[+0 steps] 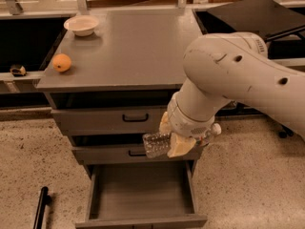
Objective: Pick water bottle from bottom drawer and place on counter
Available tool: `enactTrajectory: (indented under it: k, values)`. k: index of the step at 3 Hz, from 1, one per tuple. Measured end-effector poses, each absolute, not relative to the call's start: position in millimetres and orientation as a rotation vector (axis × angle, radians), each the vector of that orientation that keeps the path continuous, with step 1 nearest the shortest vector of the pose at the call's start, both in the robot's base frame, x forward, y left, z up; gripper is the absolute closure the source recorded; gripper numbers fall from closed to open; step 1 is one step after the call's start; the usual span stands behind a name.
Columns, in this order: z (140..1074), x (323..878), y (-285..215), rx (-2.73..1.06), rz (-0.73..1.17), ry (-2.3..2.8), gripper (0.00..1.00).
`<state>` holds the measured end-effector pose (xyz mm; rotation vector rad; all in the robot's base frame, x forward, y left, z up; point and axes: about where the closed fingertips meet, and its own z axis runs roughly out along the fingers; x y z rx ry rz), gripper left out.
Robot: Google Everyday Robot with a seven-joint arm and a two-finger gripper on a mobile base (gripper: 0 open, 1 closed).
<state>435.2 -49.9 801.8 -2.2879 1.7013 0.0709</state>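
Observation:
My gripper (170,140) is shut on the water bottle (155,144), a small clear ribbed bottle held sideways in front of the middle drawer. It hangs above the bottom drawer (143,194), which is pulled open and shows a bare grey interior. The counter (128,46) lies higher up and behind, above the gripper. My white arm covers the right side of the cabinet.
An orange fruit (62,62) lies at the counter's front left and a white bowl (81,25) at its back left. A black tilted tray (257,12) stands to the right. A black bar (40,207) lies on the floor at left.

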Motion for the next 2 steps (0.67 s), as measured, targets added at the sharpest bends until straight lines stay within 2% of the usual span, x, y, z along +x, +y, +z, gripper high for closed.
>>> enactTrajectory:
  k: [1,2]
  values:
    - [822.2,452.9,-56.3,-2.306,0.025,1.708,1.00]
    - [838.8,511.8,-87.1,-2.380,-0.067,1.796,1.00]
